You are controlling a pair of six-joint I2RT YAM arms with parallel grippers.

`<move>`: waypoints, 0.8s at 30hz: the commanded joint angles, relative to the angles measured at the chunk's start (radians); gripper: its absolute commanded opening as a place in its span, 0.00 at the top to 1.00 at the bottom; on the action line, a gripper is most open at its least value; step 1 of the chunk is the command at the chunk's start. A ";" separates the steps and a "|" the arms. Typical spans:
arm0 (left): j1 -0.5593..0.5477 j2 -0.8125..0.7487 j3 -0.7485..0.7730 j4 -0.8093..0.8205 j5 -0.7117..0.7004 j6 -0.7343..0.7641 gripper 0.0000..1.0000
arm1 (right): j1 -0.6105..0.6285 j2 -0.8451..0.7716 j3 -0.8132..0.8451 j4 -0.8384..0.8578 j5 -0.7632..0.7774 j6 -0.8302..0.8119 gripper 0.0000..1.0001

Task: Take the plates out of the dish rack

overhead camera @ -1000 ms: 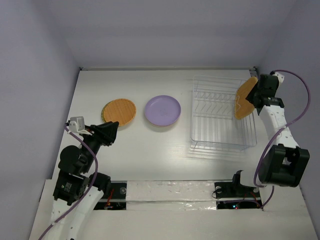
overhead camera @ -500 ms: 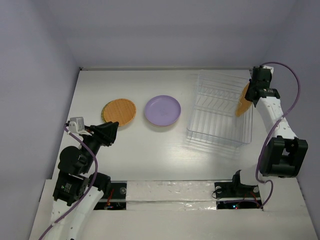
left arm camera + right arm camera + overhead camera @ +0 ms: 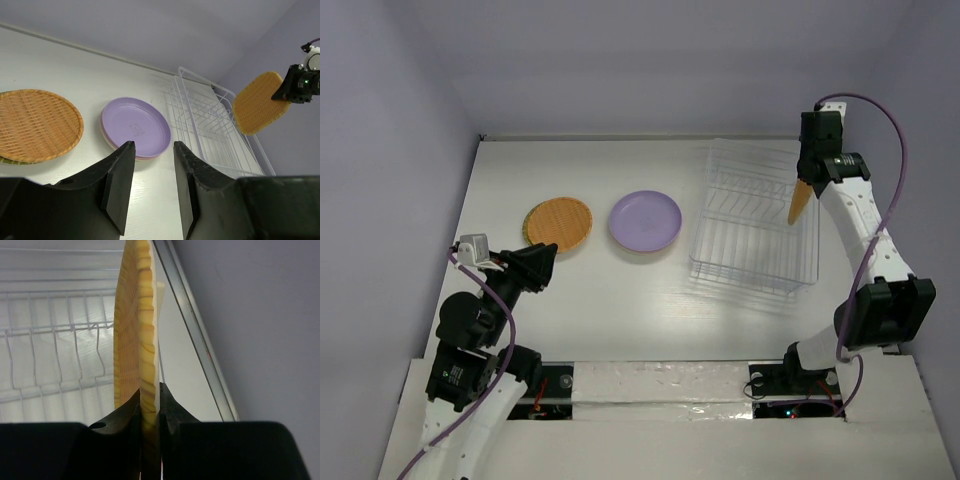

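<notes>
Orange plate (image 3: 798, 203) pinched edge-on in R tool (image 3: 806, 184), arm high over rack (image 3: 752, 226).

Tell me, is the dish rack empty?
Empty: the dish rack shows only bare wires; the right gripper holds the orange plate above it.

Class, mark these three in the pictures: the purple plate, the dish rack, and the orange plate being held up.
purple plate (image 3: 645, 221), top external view, centre of its face.
dish rack (image 3: 752, 235), top external view, its wire floor.
held orange plate (image 3: 260, 109), left wrist view, middle of its face.
</notes>
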 commanded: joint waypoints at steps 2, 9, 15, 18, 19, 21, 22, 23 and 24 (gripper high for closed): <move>-0.007 0.013 0.018 0.035 -0.001 -0.005 0.66 | 0.022 -0.106 0.108 -0.011 0.076 0.045 1.00; 0.004 0.028 0.020 0.032 -0.007 -0.006 0.66 | 0.232 -0.247 0.087 0.070 -0.054 0.110 1.00; 0.027 0.037 0.018 0.032 -0.010 -0.005 0.66 | 0.448 -0.262 -0.014 0.323 -0.255 0.301 1.00; 0.036 0.039 0.017 0.033 -0.013 -0.005 0.66 | 0.527 -0.201 -0.083 0.543 -0.379 0.424 1.00; 0.036 0.037 0.017 0.035 -0.013 -0.006 0.66 | 0.542 -0.172 -0.097 0.652 -0.416 0.458 1.00; 0.045 0.037 0.017 0.035 -0.018 -0.008 0.66 | 0.597 -0.054 -0.086 0.754 -0.495 0.559 1.00; 0.045 0.036 0.017 0.035 -0.018 -0.006 0.66 | 0.620 -0.008 -0.074 0.797 -0.511 0.582 1.00; 0.054 0.034 0.017 0.036 -0.021 -0.008 0.66 | 0.640 0.094 -0.027 0.855 -0.543 0.622 1.00; 0.054 0.033 0.015 0.036 -0.024 -0.006 0.66 | 0.675 0.148 0.007 0.872 -0.555 0.645 1.00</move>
